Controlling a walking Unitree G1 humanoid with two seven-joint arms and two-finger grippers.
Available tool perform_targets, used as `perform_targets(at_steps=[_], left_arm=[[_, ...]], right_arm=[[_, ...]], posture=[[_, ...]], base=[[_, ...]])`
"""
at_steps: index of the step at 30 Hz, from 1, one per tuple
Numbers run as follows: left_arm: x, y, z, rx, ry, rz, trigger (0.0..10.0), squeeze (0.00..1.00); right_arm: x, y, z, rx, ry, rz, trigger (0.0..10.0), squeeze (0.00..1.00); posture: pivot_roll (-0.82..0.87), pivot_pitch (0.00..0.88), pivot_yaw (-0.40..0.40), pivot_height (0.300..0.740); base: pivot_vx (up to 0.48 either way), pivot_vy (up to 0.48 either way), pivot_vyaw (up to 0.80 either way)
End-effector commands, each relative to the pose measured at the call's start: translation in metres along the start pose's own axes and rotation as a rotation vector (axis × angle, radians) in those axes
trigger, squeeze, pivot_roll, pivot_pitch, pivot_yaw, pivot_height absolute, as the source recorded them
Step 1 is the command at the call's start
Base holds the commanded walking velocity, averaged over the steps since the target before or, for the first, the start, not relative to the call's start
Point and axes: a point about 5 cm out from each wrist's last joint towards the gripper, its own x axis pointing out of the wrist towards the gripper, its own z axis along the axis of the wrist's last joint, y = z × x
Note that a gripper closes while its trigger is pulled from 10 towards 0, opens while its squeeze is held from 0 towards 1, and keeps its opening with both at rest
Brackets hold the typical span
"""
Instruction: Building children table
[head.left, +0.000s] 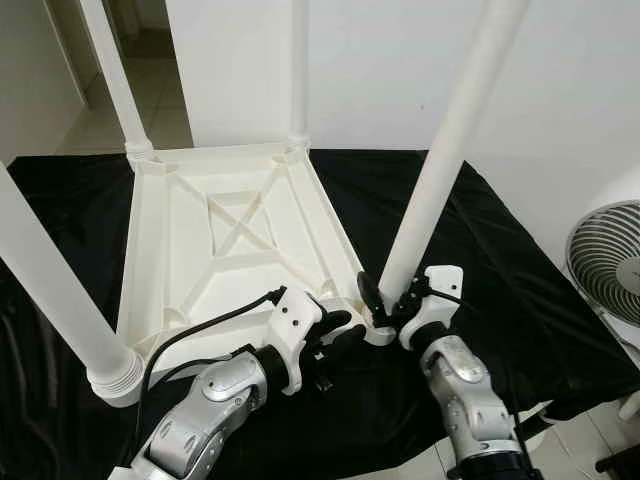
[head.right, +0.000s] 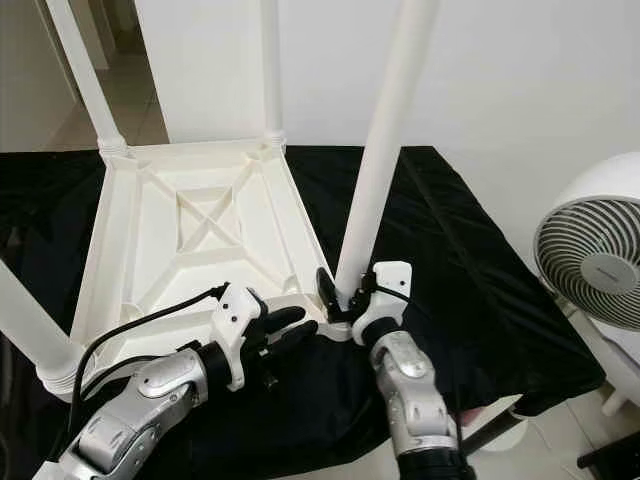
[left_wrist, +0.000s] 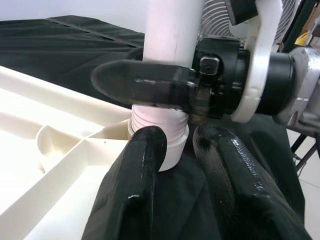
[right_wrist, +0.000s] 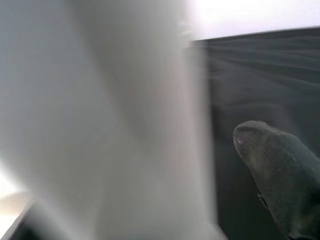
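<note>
The white plastic tabletop (head.left: 230, 240) lies upside down so its sockets face up; the right gripper (head.left: 392, 297) fingers clasp the near-corner leg (head.left: 440, 160) at its base, while the left gripper (head.left: 345, 335), fingers slightly apart, braces beside that corner.

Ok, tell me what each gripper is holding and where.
The right gripper clamps the white table leg just above its threaded base. The left gripper holds nothing, resting by that corner.

Black cloth (head.right: 470, 270) covers the worktop, creased, hanging over the edges. White round fan (head.right: 592, 243) w/ grille stands just beside its right side. White wall (head.right: 500, 70) behind; tiled floor (head.left: 110, 120) far left.
</note>
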Motion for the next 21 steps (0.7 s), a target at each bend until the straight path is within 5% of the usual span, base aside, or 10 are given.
perform_targets(at_steps=[1,2,3,10,11,21], left_arm=[[-0.001,-0.003,0.001,0.015,-0.001,-0.056,10.0,0.0],[-0.001,-0.003,0.001,0.015,-0.001,-0.056,10.0,0.0],[-0.001,-0.003,0.001,0.018,0.0,-0.063,10.0,0.0],[0.0,-0.002,0.002,0.022,-0.001,-0.068,10.0,0.0],[0.0,-0.002,0.002,0.022,-0.001,-0.067,10.0,0.0],[-0.002,-0.002,0.001,0.02,0.002,-0.063,10.0,0.0]], right_arm=[[0.001,-0.001,0.006,-0.014,-0.008,0.083,10.0,0.0],[0.001,-0.001,0.006,-0.014,-0.008,0.083,10.0,0.0],[-0.003,-0.007,0.005,-0.078,0.055,0.285,10.0,0.0],[-0.005,-0.012,0.003,-0.124,0.115,0.414,10.0,0.0],[-0.004,-0.015,0.002,-0.124,0.123,0.423,0.0,0.0],[-0.01,-0.023,-0.006,-0.115,0.169,0.468,0.0,0.0]], posture=[[0.0,0.012,-0.025,0.74],[0.0,0.012,-0.025,0.74],[-0.01,0.0,-0.019,0.74],[0.0,0.0,-0.02,0.74],[0.0,0.0,-0.02,0.74],[0.0,0.0,-0.022,0.74]], base=[[0.0,0.0,0.0],[0.0,0.0,0.0],[0.0,0.0,0.0],[0.0,0.0,0.0],[0.0,0.0,0.0],[0.0,0.0,0.0]])
